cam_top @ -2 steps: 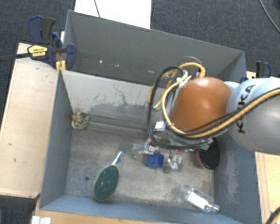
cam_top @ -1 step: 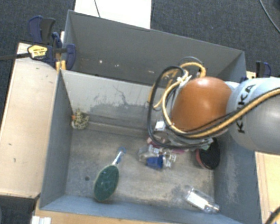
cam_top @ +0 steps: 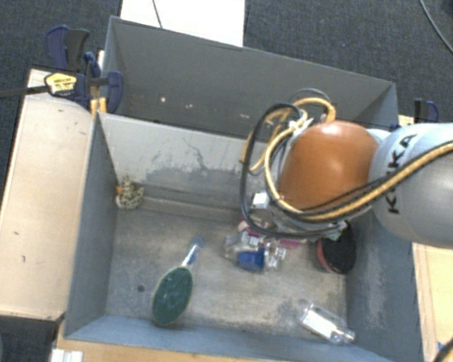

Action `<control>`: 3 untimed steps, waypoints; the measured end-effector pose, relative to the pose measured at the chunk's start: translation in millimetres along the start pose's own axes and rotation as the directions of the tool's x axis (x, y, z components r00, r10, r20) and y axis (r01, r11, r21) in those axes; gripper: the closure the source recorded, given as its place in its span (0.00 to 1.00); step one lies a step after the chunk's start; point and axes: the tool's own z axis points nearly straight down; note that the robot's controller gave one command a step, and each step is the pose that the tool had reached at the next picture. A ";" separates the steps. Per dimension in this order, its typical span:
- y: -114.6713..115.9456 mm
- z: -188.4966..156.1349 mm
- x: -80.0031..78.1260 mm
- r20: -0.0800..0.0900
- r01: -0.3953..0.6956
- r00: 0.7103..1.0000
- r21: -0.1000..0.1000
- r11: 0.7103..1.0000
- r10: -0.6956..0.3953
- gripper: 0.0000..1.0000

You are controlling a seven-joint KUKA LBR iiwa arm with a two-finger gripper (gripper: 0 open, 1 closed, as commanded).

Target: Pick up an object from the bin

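My gripper (cam_top: 254,243) hangs low near the middle of the bin, below the orange dome on the wrist. It is right over a small blue thing (cam_top: 252,261) with pink and silvery bits beside it; I cannot tell whether it touches them. To its right, a round red and black disc (cam_top: 337,254) lies partly hidden under the arm. A dark green oval brush (cam_top: 173,293) with a pale blue handle lies toward the front left. A small clear bottle (cam_top: 326,325) lies on its side at the front right.
A small brownish lump (cam_top: 129,194) sits in the far left corner against the wall. The arm and its cables cover the bin's back right part.
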 end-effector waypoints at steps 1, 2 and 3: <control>-0.8 -29.0 -1.1 -0.001 -0.008 1.000 0.001 1.000 0.008 1.00; -1.9 -62.1 -2.0 -0.001 -0.018 1.000 0.002 1.000 0.018 1.00; -3.3 -98.6 -3.1 -0.001 -0.028 1.000 0.002 1.000 0.028 1.00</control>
